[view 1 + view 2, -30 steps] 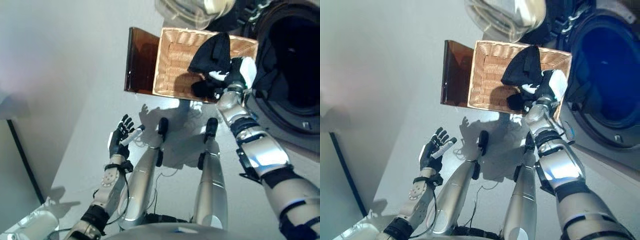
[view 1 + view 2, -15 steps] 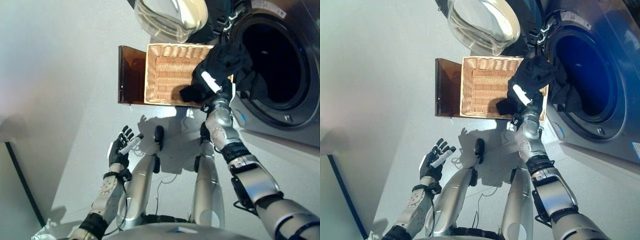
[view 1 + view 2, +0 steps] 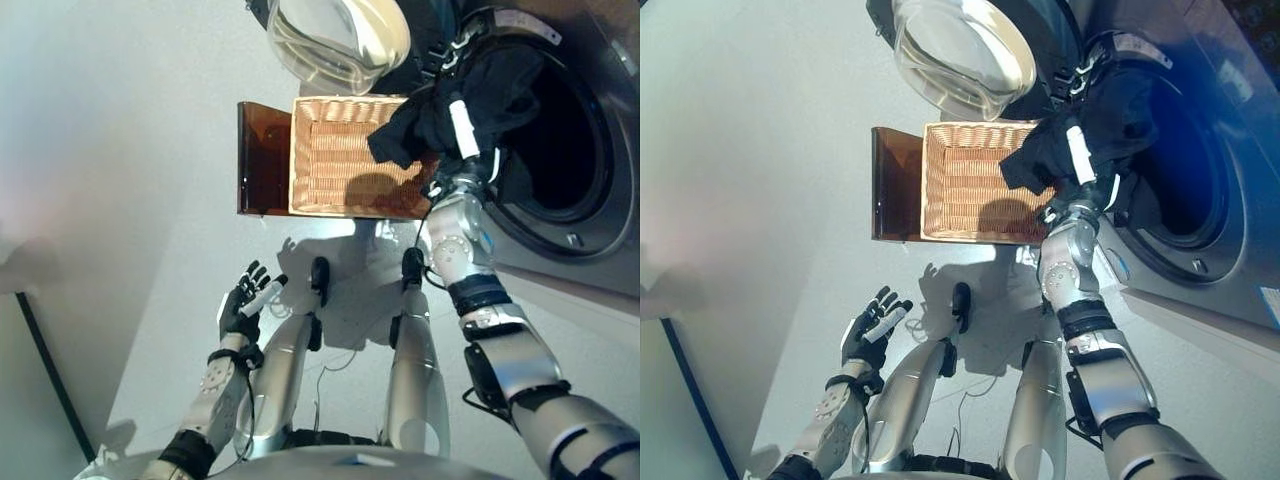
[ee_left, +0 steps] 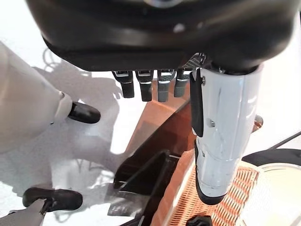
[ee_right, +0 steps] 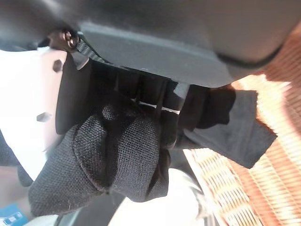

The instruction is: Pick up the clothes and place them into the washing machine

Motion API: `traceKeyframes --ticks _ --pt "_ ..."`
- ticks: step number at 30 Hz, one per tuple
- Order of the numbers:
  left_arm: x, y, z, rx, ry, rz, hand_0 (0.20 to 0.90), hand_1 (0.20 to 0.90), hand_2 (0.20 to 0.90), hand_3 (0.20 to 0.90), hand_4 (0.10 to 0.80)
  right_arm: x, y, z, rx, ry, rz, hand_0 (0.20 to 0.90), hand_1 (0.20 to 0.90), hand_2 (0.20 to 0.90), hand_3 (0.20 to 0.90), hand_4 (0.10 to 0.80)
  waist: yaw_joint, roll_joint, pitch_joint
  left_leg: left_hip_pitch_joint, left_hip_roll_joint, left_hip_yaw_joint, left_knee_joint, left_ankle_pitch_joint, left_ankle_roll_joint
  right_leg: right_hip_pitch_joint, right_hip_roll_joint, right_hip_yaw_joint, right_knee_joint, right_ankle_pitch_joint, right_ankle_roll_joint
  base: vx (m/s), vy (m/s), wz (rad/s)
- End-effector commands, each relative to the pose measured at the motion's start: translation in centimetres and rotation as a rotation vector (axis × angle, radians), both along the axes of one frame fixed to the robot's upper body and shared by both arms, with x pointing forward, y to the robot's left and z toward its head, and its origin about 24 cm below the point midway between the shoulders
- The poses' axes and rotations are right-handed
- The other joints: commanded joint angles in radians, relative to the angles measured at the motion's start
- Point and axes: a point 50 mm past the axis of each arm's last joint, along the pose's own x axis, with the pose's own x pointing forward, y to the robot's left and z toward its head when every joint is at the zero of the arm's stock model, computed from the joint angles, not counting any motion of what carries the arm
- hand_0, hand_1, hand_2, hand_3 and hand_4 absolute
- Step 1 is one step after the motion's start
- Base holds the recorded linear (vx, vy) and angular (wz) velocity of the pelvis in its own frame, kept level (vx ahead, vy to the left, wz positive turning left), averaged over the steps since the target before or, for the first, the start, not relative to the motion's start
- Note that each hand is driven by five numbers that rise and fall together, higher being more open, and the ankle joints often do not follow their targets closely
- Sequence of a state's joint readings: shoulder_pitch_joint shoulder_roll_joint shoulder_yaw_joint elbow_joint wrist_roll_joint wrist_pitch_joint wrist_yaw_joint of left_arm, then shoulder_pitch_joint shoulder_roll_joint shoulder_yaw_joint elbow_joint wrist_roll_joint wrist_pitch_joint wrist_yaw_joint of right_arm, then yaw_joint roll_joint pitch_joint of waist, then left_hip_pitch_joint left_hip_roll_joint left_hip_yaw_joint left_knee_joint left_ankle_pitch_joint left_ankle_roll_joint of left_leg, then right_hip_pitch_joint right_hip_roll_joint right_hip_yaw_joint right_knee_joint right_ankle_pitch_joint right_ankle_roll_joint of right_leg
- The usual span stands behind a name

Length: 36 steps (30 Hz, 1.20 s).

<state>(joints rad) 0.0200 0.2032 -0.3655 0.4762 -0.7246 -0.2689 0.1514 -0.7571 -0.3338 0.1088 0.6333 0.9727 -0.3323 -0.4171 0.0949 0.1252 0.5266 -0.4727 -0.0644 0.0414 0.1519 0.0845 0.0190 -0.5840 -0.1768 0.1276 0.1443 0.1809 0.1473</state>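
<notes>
- Lower left of the left eye view: the left hand (image 3: 243, 302) hangs idle over the floor, fingers spread and straight, holding nothing. It is well apart from the work, so I judge it no hazard and no help either.
- Right of centre in the frame: the right hand (image 3: 462, 135) is raised at the mouth of the washing machine (image 3: 590, 215). Its wrist view shows the fingers curled round a bunched black garment (image 5: 117, 155), so the grip looks firm at the bundle.
- Risk one: a loose tail of that black garment (image 3: 405, 135) droops back toward the upper middle of the frame, over the wicker basket (image 3: 335, 165). If the hand lets go too soon, I judge the cloth could slide out over the door rim and fall back into the basket or onto the floor.
- Risk two: dark cloth (image 3: 520, 175) already drapes at the rim of the opening. New cloth pushed in shallow could pile on it and keep the glass door (image 3: 335, 40), open at the top of the frame, from shutting later.
- Risk three: the hand sits close to the rim; a sideways drift could knock it against the drum edge.
- Directly left of the basket, a brown box (image 3: 262, 155) stands beside it, clear of the path.
</notes>
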Motion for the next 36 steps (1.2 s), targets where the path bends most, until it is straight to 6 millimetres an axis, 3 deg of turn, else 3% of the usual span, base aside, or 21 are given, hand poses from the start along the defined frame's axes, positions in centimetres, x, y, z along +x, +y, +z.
traceKeyframes --ticks 1,9,16,22,28,32,36 --pt "-1.7 0.0 -0.4 -0.018 0.000 0.016 0.900 0.900 0.900 0.900 0.800 -0.1 -0.1 7.6 -0.053 -0.313 -0.025 0.200 0.200 0.200 0.200 0.300 -0.001 0.041 -0.097 -0.066 0.010 0.013 -0.034 0.035 -0.068 -0.005 0.036 -0.022 0.077 -0.127 -0.041 0.000 0.000 0.00" --pt "-1.7 -0.3 -0.6 -0.028 0.011 0.017 0.900 0.900 0.900 0.900 0.800 0.1 -2.1 10.1 0.026 -0.364 -0.124 0.200 0.200 0.200 0.200 0.300 -0.003 0.028 -0.115 -0.066 0.013 0.017 -0.039 0.036 -0.071 -0.008 0.044 -0.016 0.078 -0.127 -0.044 0.000 0.000 0.00" --pt "-1.7 -0.4 -0.8 -0.025 0.016 0.006 0.900 0.900 0.900 0.900 0.800 0.8 -4.7 10.4 0.114 -0.307 -0.218 0.200 0.200 0.200 0.200 0.300 0.002 0.026 -0.118 -0.068 0.012 0.015 -0.039 0.035 -0.072 -0.010 0.044 -0.015 0.081 -0.128 -0.046 0.000 0.000 0.00" --pt "-1.7 -0.4 -0.6 -0.025 0.006 -0.015 0.900 0.900 0.900 0.900 0.800 1.5 -6.4 8.6 0.149 -0.172 -0.265 0.200 0.200 0.200 0.200 0.300 0.012 0.047 -0.101 -0.070 0.010 0.015 -0.043 0.041 -0.076 -0.014 0.042 -0.014 0.081 -0.129 -0.045 0.000 0.000 0.00" --pt "-1.6 -0.6 -0.2 -0.032 -0.012 -0.030 0.900 0.900 0.900 0.900 0.800 1.9 -6.4 6.6 0.096 -0.053 -0.256 0.200 0.200 0.200 0.200 0.300 0.019 0.069 -0.071 -0.079 0.011 0.017 -0.053 0.054 -0.079 -0.025 0.044 -0.016 0.080 -0.125 -0.044 -0.017 -0.011 -0.02" --pt "-1.4 -1.2 0.1 -0.040 -0.030 -0.053 0.900 0.900 0.900 0.900 0.800 1.8 -7.1 4.9 0.161 0.010 -0.290 0.200 0.200 0.200 0.200 0.300 0.022 0.097 -0.047 -0.087 0.008 0.019 -0.060 0.062 -0.082 -0.039 0.044 -0.016 0.081 -0.125 -0.045 -0.015 -0.006 -0.04" --pt "-1.5 -1.6 0.3 -0.049 -0.040 -0.070 0.900 0.900 0.900 0.900 0.800 1.4 -8.5 4.8 0.211 0.021 -0.339 0.200 0.200 0.200 0.200 0.300 0.026 0.120 -0.039 -0.097 0.004 0.021 -0.064 0.066 -0.083 -0.054 0.040 -0.014 0.085 -0.125 -0.043 0.000 0.000 0.00"
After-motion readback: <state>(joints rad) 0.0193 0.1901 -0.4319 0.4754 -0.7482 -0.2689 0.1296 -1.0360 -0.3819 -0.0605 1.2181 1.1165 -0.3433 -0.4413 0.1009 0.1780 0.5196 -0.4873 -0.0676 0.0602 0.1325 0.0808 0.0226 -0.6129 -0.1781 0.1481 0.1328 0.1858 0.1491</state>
